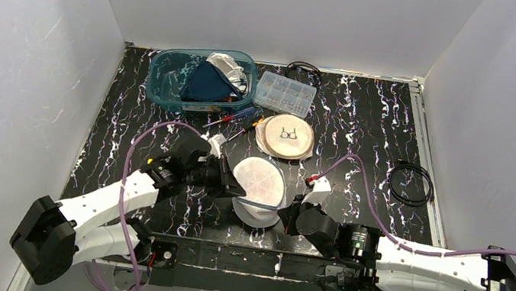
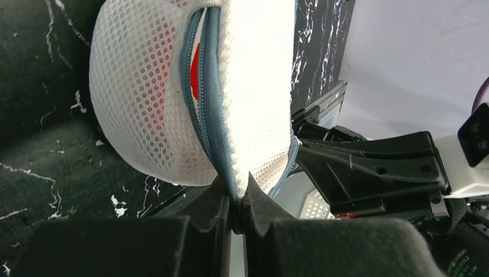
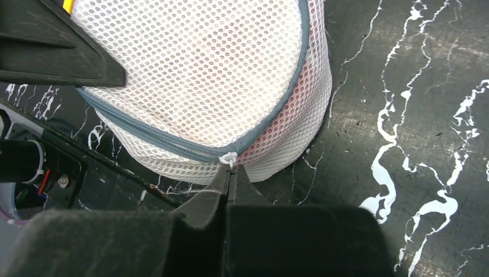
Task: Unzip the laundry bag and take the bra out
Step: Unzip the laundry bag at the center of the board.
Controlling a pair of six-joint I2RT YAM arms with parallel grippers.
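Mesh laundry bag (image 1: 258, 188): it sits at the near middle of the worktop (image 1: 365, 131), tipped up on its edge between the two arms.
Left tool (image 2: 235, 202): clenched on the bag's rim, with its pads pinching the blue-grey zip (image 2: 210, 104) tape where the two halves meet.
Right tool (image 3: 230, 173): clenched on the small white zip pull (image 3: 229, 158) at the bag's lower edge, fingertips tight together.
Zip state: in the left wrist view the tapes stand apart higher up. The right wrist view shows them closed along the lower left. How much of the run is open cannot be told.
Bra (image 2: 196, 75): it is inside the bag. It shows as red in the zip gap and as a pink tint through the mesh.
Step in hand: judged to be opening the zip, with removal not yet begun.
Pull direction: draw the pull along the curve of the tape and not straight away from the bag. A straight pull would likely just drag the whole bag.
Anchor: the left tool should hold firm and pull gently the opposite way, so the tape stays taut ahead of the slider.
Grip risk: the pull is small and held only at the fingertips, so a jerk could slip it free. A slow, steady draw suits it better.
Snag risk: soft mesh or the fabric inside may bunch into the slider, and keeping the seam flat guards against that.
Enough opening: aim for a wide gap before reaching in, since the bra looks to fill the bag.
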